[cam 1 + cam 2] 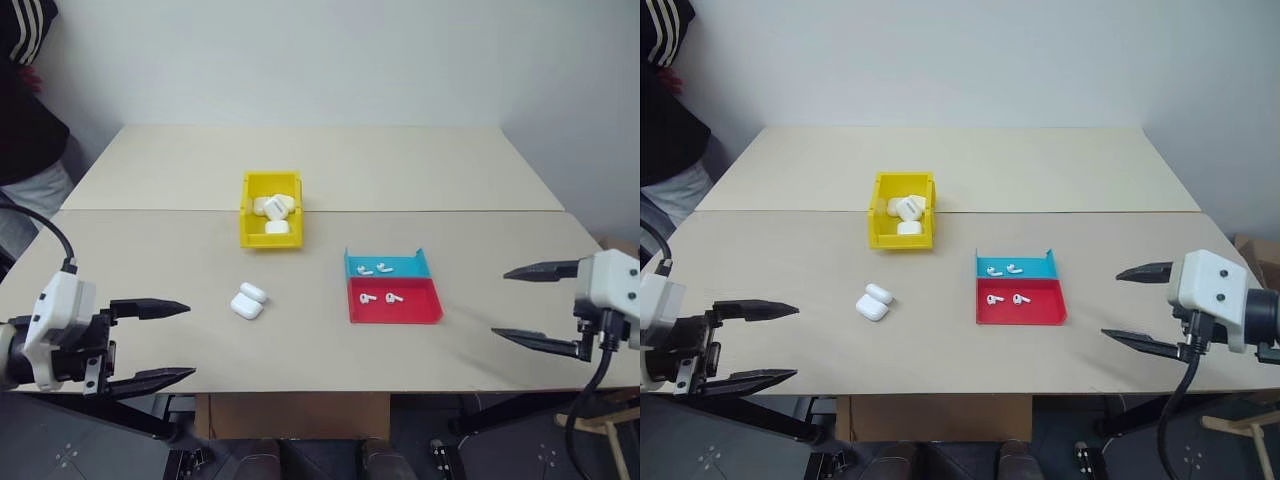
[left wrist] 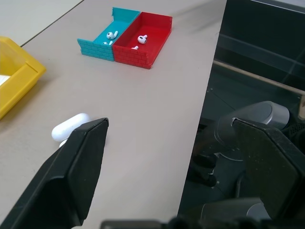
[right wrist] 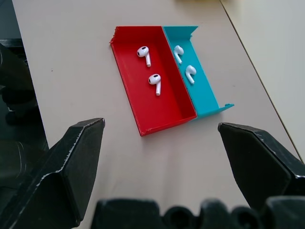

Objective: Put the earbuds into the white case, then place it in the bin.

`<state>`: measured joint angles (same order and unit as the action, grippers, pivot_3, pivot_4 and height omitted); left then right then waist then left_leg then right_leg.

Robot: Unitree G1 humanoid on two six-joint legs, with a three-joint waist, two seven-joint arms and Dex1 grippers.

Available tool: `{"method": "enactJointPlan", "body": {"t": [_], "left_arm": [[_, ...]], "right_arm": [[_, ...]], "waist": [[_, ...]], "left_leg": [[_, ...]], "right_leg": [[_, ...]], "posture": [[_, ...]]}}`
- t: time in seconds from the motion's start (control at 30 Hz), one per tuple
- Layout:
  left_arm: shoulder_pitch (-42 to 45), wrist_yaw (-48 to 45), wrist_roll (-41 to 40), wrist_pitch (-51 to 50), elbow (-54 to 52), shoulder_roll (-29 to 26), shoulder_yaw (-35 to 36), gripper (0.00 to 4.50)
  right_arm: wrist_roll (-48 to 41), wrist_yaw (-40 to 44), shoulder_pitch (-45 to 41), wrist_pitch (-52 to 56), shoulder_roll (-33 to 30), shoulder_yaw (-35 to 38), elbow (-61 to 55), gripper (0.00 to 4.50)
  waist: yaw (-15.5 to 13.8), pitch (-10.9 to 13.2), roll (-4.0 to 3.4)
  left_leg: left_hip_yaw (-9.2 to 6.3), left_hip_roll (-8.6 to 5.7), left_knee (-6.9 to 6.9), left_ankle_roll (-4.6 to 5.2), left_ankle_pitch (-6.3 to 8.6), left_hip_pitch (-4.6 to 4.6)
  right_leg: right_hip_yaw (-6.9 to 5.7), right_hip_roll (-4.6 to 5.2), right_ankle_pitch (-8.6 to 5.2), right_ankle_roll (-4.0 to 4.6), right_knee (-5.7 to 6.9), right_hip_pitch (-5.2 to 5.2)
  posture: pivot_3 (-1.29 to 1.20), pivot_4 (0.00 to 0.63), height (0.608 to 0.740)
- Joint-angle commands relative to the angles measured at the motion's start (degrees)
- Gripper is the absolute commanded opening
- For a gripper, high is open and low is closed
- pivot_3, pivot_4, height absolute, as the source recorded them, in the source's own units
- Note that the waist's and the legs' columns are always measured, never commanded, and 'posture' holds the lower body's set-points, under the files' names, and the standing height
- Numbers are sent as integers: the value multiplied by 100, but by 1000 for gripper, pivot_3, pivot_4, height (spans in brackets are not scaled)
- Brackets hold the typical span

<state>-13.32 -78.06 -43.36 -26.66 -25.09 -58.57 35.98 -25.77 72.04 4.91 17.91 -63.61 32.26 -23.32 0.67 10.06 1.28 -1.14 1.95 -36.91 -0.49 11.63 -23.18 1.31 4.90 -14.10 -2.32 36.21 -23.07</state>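
Note:
The white case point(image 1: 247, 301) lies on the table's middle left, its lid apparently flipped open. Two earbuds point(image 1: 367, 297) rest in a red tray point(image 1: 412, 311), and two more earbuds point(image 3: 178, 50) sit in the blue tray point(image 1: 410, 268) joined behind it. Farther back stands the yellow bin point(image 1: 270, 241), which holds several white cases. My left gripper point(image 1: 190, 341) hovers open at the near left edge, short of the case, with nothing between its fingers. At the near right edge my right gripper point(image 1: 499, 303) is open and empty, off to the right of the trays.
A person in dark clothing point(image 1: 20, 90) stands at the far left corner. A seam point(image 1: 450, 211) runs across the tabletop under the bin. The table's front edge point(image 1: 300, 391) lies close under both grippers.

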Motion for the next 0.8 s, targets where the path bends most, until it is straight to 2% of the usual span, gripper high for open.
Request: {"method": "enactJointPlan", "body": {"t": [0.03,0.1,0.3,0.43,0.5,0.57,0.63,0.7,0.8], "left_arm": [[217,338,-129,-190,-78,-23,11,4500],[361,748,-33,-237,-197,83,-32,4500],[107,1201,412,-544,-679,-92,-5,4500],[288,1925,263,-1476,-1070,-381,-200,4500],[723,2578,193,-2518,-1256,-910,-714,4500],[1674,3373,-68,-3841,-1309,-1231,-1448,4500],[3041,3931,-295,-5334,-1122,-1029,-2156,4500],[3976,4367,-165,-6135,-1129,-807,-2722,4500],[4939,4933,-481,-6567,-596,-678,-3326,4500]], "right_arm": [[-12,-46,-17,-38,-34,236,-180,4448],[28,-78,7,-36,-31,242,-191,4448],[29,-130,50,13,-16,217,-248,4448],[34,-212,38,17,-5,128,-278,4448],[22,-268,17,48,9,77,-285,4448],[50,-342,11,27,43,-9,-276,4448],[96,-393,16,-7,69,-91,-268,4448],[111,-423,-2,-33,77,-157,-277,4448],[108,-467,-54,-26,94,-247,-273,4448]], "waist": [[1,0,0],[-1,0,0],[9,0,1],[-3,1,3],[-29,3,8],[-67,4,13],[-73,4,13],[-68,3,18],[-11,2,20]], "left_leg": [[0,0,0,0,0,0],[0,0,-1,0,0,2],[7,0,0,0,0,1],[10,0,0,0,0,2],[9,0,0,0,0,4],[4,3,-6,0,0,5],[1,2,-10,0,-1,7],[1,3,-14,-1,-2,9],[1,2,-12,-1,-2,2]], "right_leg": [[0,0,0,0,0,0],[3,0,1,-1,2,1],[13,-2,8,-12,-2,0],[21,-6,17,-28,0,-2],[22,-7,16,-25,1,-2],[22,-15,19,-20,3,1],[36,-24,24,-28,4,4],[47,-35,37,-50,4,8],[68,-48,42,-58,4,-1]], "posture": [[0,150,740],[0,150,740],[0,150,740],[0,150,740],[0,150,740],[0,150,740],[0,150,740],[0,150,740],[0,150,740]]}}
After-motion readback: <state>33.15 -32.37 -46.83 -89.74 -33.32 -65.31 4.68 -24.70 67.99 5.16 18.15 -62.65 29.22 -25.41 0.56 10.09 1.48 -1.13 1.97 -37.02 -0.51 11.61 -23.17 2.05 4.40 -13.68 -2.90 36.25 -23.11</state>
